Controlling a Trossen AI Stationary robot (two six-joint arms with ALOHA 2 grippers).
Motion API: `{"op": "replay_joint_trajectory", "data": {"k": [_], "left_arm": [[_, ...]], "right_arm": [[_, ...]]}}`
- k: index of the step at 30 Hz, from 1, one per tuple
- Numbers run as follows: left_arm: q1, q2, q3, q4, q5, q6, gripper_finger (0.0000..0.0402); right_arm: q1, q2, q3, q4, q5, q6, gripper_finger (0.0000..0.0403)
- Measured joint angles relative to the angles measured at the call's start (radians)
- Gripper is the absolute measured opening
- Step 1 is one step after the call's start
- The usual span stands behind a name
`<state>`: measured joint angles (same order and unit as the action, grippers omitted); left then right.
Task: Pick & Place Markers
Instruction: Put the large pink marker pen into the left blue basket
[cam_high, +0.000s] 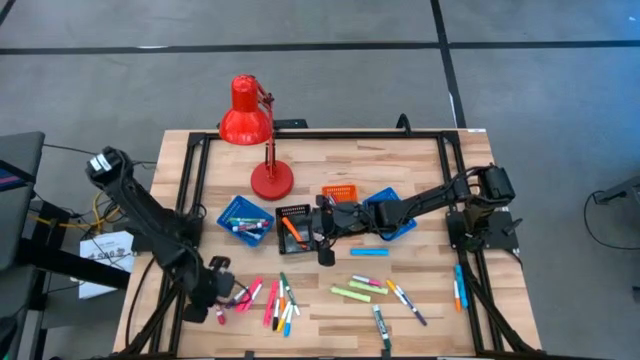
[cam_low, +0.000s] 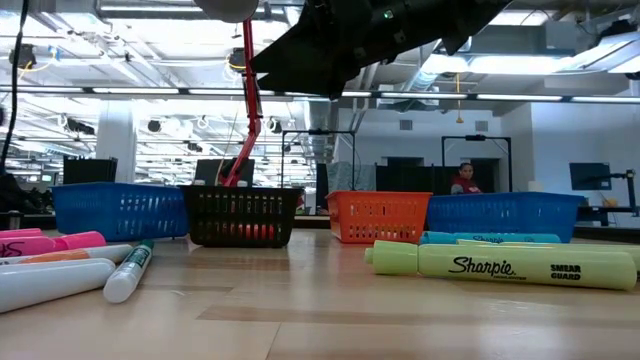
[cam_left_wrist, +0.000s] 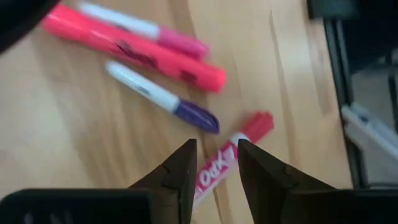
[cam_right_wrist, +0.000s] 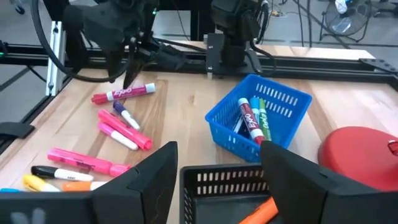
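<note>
Left end effector (cam_left_wrist: 214, 163) straddling red marker (cam_left_wrist: 231, 157), seemingly ungripped

yellow highlighter (cam_low: 500, 266): "Sharpie", "SMEAR GUARD" | red-capped marker (cam_left_wrist: 227, 160): "XPO", partly hidden

Even overhead light falls bright on the pale wooden plank table (cam_high: 330, 150), casting soft shadows. In the left wrist view, the pink and purple-capped markers (cam_left_wrist: 143, 56) blur; ceiling strip lights (cam_low: 560, 97) glare in the low view.
</note>
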<state>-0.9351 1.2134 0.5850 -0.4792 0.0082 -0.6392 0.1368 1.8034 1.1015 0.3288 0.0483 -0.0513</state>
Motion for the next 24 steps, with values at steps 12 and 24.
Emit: {"op": "replay_joint_trajectory", "data": {"k": [12, 24], "left_arm": [[-0.1, 0.098, 0.003, -0.006, -0.008, 0.056, 0.0125], [-0.097, 0.202, -0.026, 0.016, -0.076, 0.083, 0.0081]], "right_arm": [[0.0, 0.0, 0.0, 0.004, 0.003, 0.0, 0.0218], [0.003, 0.0, 0.0, 0.016, 0.003, 0.0, 0.0218]]}}
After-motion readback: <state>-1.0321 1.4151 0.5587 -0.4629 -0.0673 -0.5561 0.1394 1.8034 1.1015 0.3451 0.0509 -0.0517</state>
